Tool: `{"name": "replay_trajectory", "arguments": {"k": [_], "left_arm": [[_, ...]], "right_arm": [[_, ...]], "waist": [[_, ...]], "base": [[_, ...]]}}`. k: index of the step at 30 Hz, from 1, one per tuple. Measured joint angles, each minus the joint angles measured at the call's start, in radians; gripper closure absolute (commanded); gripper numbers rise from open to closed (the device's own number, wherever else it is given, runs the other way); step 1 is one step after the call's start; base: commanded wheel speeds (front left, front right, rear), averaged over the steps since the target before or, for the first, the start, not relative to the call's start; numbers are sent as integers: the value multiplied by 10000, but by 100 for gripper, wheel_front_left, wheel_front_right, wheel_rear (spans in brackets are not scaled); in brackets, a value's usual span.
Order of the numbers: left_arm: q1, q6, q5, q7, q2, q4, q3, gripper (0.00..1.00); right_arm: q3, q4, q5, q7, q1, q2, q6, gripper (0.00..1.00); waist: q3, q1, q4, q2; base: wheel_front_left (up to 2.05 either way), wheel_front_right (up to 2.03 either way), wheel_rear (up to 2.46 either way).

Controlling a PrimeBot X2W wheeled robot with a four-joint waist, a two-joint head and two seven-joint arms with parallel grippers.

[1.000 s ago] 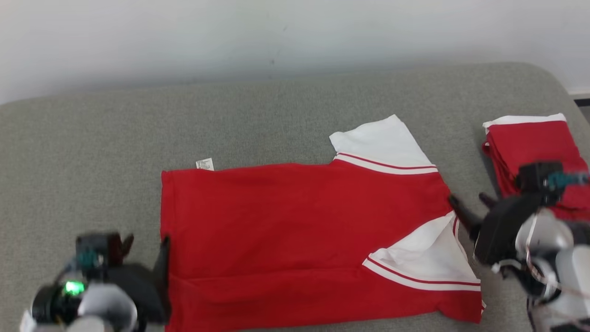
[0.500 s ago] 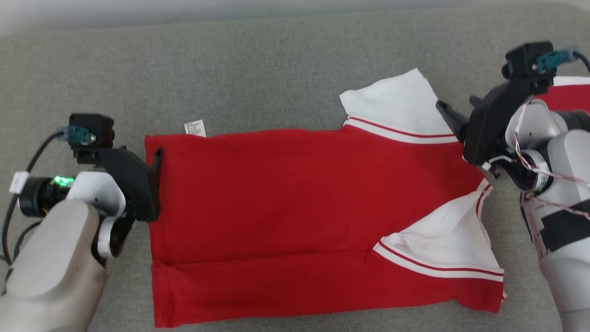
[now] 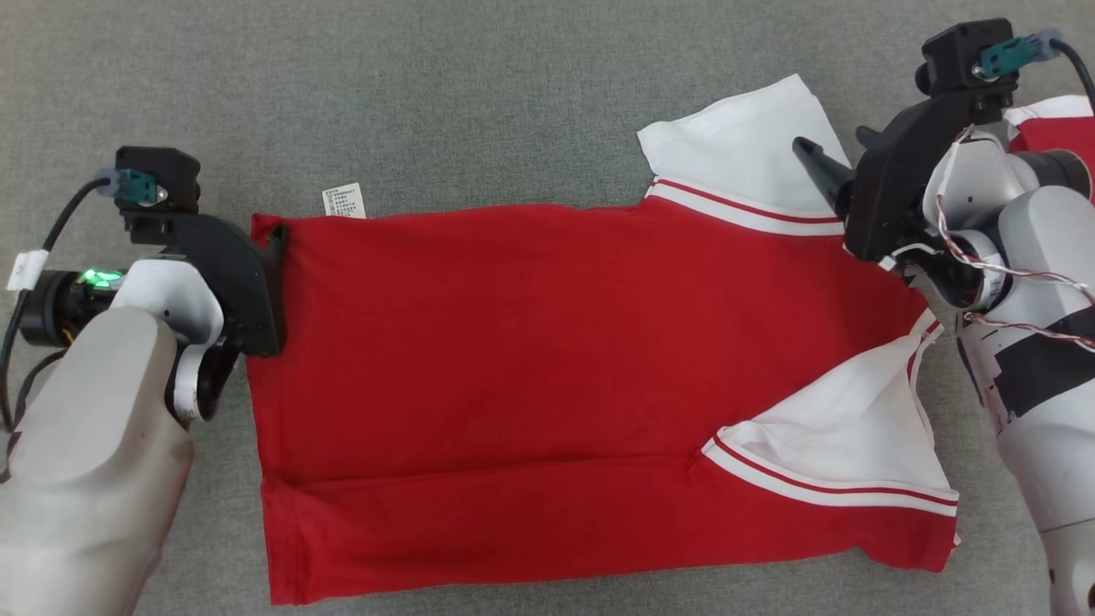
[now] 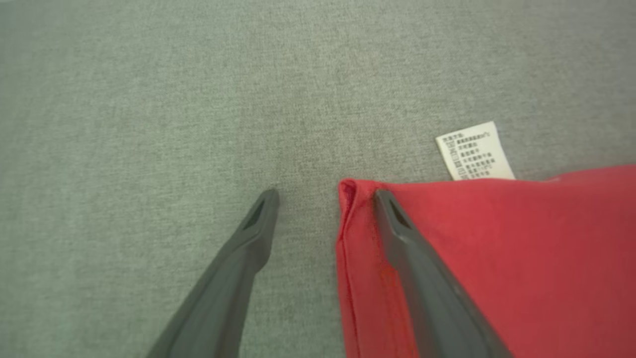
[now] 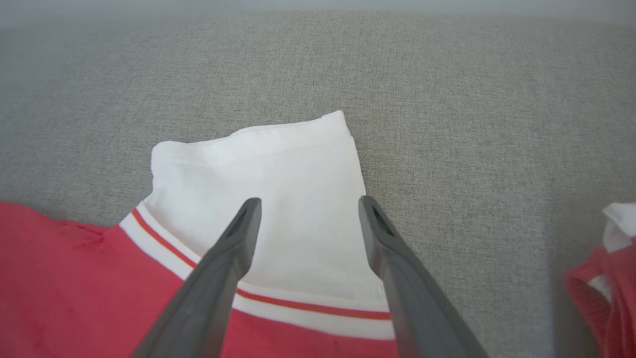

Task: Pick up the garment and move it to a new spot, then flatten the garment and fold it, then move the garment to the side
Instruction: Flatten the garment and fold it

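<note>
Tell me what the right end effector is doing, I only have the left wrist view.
Observer: The right end effector is open, its fingers pointing over the far white sleeve of the red garment.
Operator: Is the other sleeve spread out?
Observer: No, the near white sleeve lies folded in over the red body.
Operator: Anything else on the surface?
Observer: A second garment, red and white, sits beyond the right arm, apart from this one.

Red garment (image 3: 530,359), white striped sleeves, grey couch (image 3: 479,103).
</note>
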Motion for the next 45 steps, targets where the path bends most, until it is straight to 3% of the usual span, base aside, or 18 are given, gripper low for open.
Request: {"name": "replay_trajectory", "arguments": {"k": [1, 3, 4, 5, 9, 17, 28, 35, 36, 37, 38, 39, 45], "left_arm": [[-50, -63, -42, -2, -48, 50, -6, 0], [-136, -222, -105, 123, -140, 165, -59, 9], [-176, -320, -173, 167, -157, 190, -61, 38], [-180, -420, -222, 186, -217, 249, -148, 100], [-192, -497, -98, 29, -276, 326, -334, 100], [-126, -92, 299, -903, -535, 209, -623, 100], [-212, -228, 293, -1563, -767, -84, -696, 100], [-413, -228, 290, -1611, -771, -336, -729, 100], [-444, -228, 290, -1632, -767, -360, -727, 100], [-465, -224, 290, -1645, -765, -380, -725, 100], [-478, -215, 290, -1655, -761, -393, -725, 100], [-484, -213, 290, -1661, -757, -399, -721, 100], [-480, -42, 259, -1933, -744, -384, -675, 100]], "right_arm": [[35, 61, 27, -38, -49, -36, 0, 0], [67, 184, 94, -113, -123, -148, 0, 0], [90, 249, 128, -134, -135, -192, 0, 0], [138, 385, 201, -201, -158, -245, 0, 0], [221, 610, 261, -295, -283, -345, 0, 0], [-123, 1239, -52, -918, -1057, -671, 0, 0], [113, 2604, -986, -1333, -1940, -577, 0, 0], [428, 3131, -1237, -949, -2594, -529, 0, 0], [489, 3177, -1225, -848, -2670, -518, 0, 24], [552, 3210, -1174, -755, -2743, -502, 0, 60], [598, 3221, -1141, -717, -2778, -495, 0, 76], [673, 3229, -1131, -700, -2798, -481, 0, 100], [976, 3173, -991, -1106, -2821, -477, 21, 100]], "waist": [[32, -1, 4, 0], [76, 0, 41, 1], [88, 0, 64, 0], [95, -2, 103, 0], [141, -2, 111, -1], [437, -3, 325, -2], [1073, -4, 776, -3], [1464, -5, 927, -4], [1515, -5, 938, -5], [1560, -4, 946, -4], [1596, -4, 951, -4], [1625, -5, 950, -5], [1603, -1, 882, -2]], "base": [[0, 0, 0], [0, 0, 0], [0, 0, 0], [0, 0, 0], [0, 0, 0], [0, 0, 0], [0, 0, 0], [0, 0, 0], [0, 0, 0], [0, 0, 0], [0, 0, 0], [0, 0, 0], [0, 0, 0]]}}
